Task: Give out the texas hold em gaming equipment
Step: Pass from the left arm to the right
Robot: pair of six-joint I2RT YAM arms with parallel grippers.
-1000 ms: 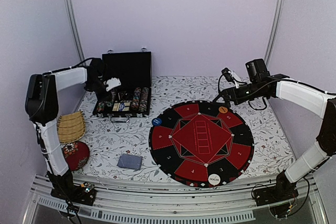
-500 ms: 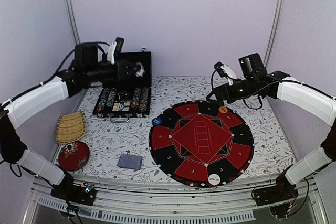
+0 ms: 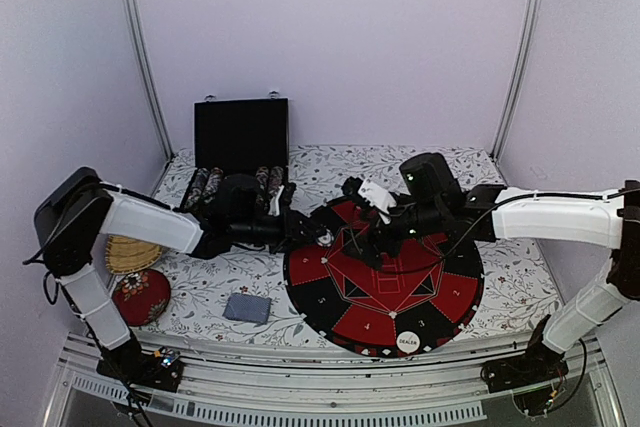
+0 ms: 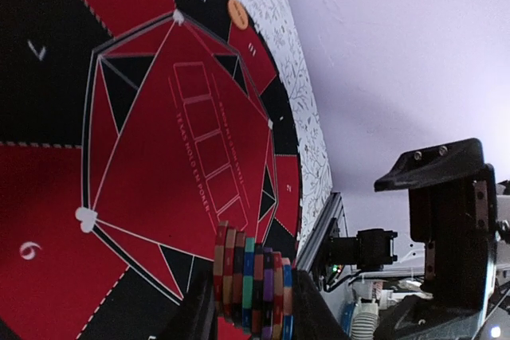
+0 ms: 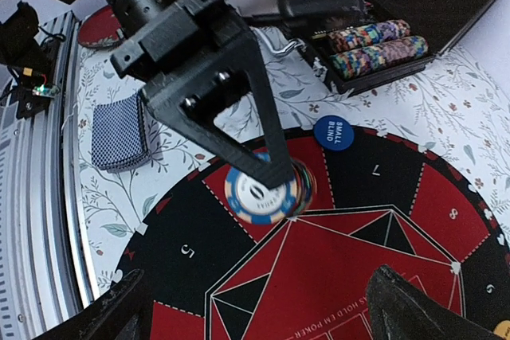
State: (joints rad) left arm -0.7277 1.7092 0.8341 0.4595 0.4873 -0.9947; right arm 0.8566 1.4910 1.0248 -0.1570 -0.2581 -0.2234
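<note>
My left gripper (image 3: 312, 234) is shut on a stack of several striped poker chips (image 4: 249, 276), held edge-on just above the left part of the round red-and-black mat (image 3: 390, 277). The right wrist view shows the same stack (image 5: 267, 193) pinched under the left fingers (image 5: 239, 109), next to the blue SMALL BLIND button (image 5: 335, 134). My right gripper (image 3: 355, 219) hovers open over the mat's middle, facing the stack and holding nothing. The white DEALER button (image 3: 408, 342) lies at the mat's near edge, an orange button (image 4: 237, 12) at its far side. The grey-backed card deck (image 3: 247, 308) lies left of the mat.
The black chip case (image 3: 240, 142) stands open at the back left with rows of chips (image 5: 374, 45) in it. A wicker basket (image 3: 135, 252) and a red round pouch (image 3: 143, 295) sit at the left edge. Metal rails run along the table's near edge.
The left arm swung from the chip case down to the mat with the chip stack. The right arm came from the back right to the mat's middle, still open.
</note>
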